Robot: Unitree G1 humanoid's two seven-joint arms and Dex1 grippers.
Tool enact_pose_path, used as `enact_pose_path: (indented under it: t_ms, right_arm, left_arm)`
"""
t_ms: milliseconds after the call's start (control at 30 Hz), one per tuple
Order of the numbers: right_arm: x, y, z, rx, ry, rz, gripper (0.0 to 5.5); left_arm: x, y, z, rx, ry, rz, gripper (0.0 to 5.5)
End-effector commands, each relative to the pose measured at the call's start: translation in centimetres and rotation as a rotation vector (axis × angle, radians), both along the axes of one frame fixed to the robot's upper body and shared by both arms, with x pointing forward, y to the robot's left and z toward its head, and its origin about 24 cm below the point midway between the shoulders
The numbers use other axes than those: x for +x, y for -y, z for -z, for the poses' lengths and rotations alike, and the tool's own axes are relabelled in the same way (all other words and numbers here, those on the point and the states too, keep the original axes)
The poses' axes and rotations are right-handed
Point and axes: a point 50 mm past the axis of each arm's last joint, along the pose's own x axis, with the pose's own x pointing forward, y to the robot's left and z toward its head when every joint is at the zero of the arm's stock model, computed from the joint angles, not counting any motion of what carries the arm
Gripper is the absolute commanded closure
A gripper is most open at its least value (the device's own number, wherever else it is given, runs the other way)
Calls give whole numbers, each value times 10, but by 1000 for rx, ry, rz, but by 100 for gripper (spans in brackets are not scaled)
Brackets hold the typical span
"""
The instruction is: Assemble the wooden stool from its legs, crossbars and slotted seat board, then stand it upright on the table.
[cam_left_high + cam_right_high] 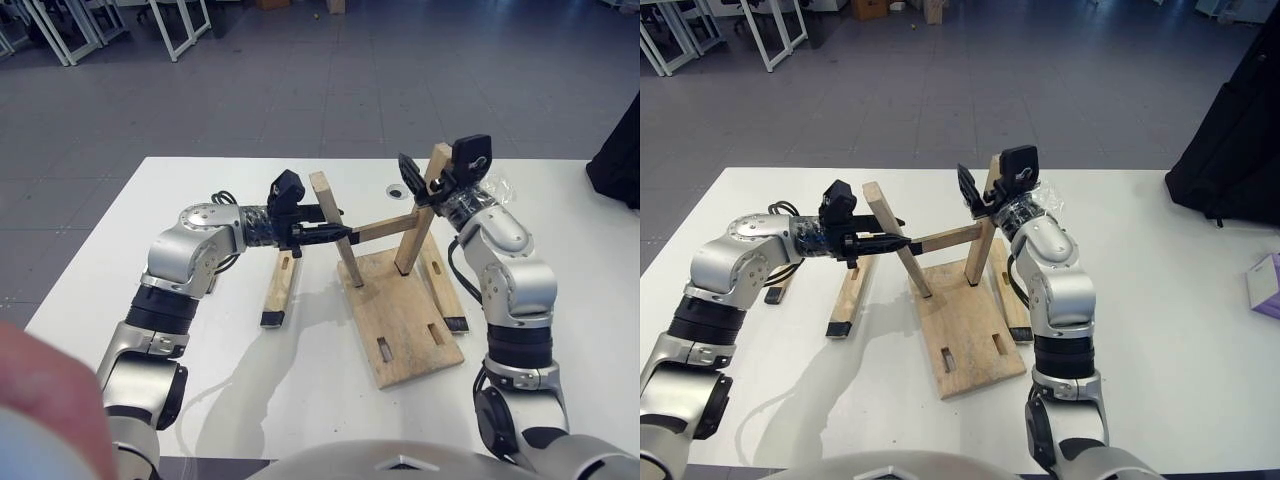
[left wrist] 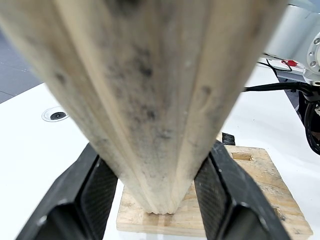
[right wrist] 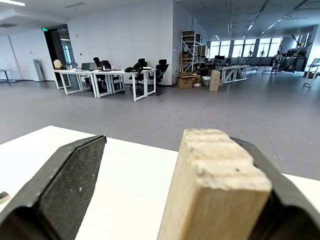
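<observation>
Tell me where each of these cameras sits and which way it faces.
Left eye view: head, facing forward and down over the white table; shows both arms, left gripper, right gripper.
Right eye view: beside it, sharing that scene and arms.
Left wrist view: left wrist, looking along its black fingers, clamped on the left wooden leg, towards the slotted wooden seat board.
Right wrist view: right wrist, looking past its fingers and the right wooden leg's top into the room.
</observation>
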Motion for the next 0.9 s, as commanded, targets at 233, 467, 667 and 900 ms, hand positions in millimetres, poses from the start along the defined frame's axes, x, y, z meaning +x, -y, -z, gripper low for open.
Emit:
enact_pose_path:
  t_ms: [233,467,667,900]
  right_arm:
    - [-14,-38,-3,-336,162,-149,172]
    - [-21,-63,-9,-132,80,-336,172]
    - [-28,-72,8,-189,-1,-439,172]
    - [-18,-42,20,-252,-36,-329,172]
  left_arm:
    - [-30,0,88,250,-325,1,342]
    - [-28,-2,85,240,-319,5,342]
    - [-27,-1,84,235,-316,4,342]
    - [-18,-5,76,208,-291,-26,342]
